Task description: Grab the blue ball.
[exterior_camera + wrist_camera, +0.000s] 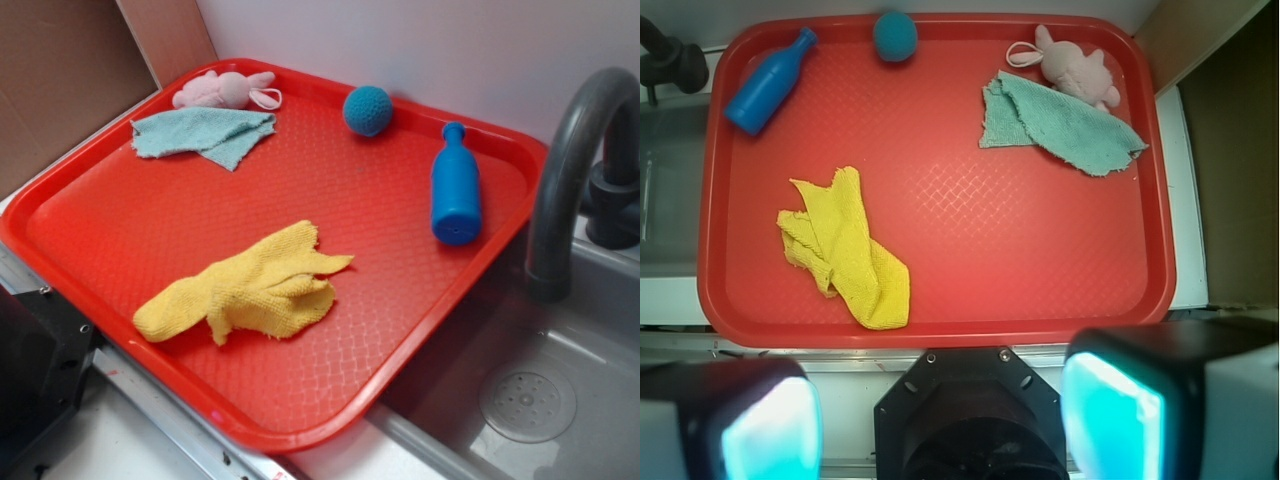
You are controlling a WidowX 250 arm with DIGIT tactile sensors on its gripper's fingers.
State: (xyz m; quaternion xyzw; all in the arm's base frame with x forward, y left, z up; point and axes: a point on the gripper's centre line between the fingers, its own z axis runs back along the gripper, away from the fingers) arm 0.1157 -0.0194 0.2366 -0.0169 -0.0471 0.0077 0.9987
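The blue ball (368, 110), small, teal and knitted, sits on the red tray (90, 230) near its far edge. In the wrist view the blue ball (895, 35) lies at the top of the tray (940, 335), far from me. My gripper (940, 420) is open and empty, high above the tray's near edge, with cyan pads (1110, 420) wide apart. The gripper is not visible in the exterior view.
A smooth blue bottle toy (455, 190) lies right of the ball. A yellow cloth (250, 290) lies at the tray's near middle, a teal cloth (205, 133) and a pink plush (225, 90) at the far left. A grey faucet (570, 170) and a sink (530, 400) stand right.
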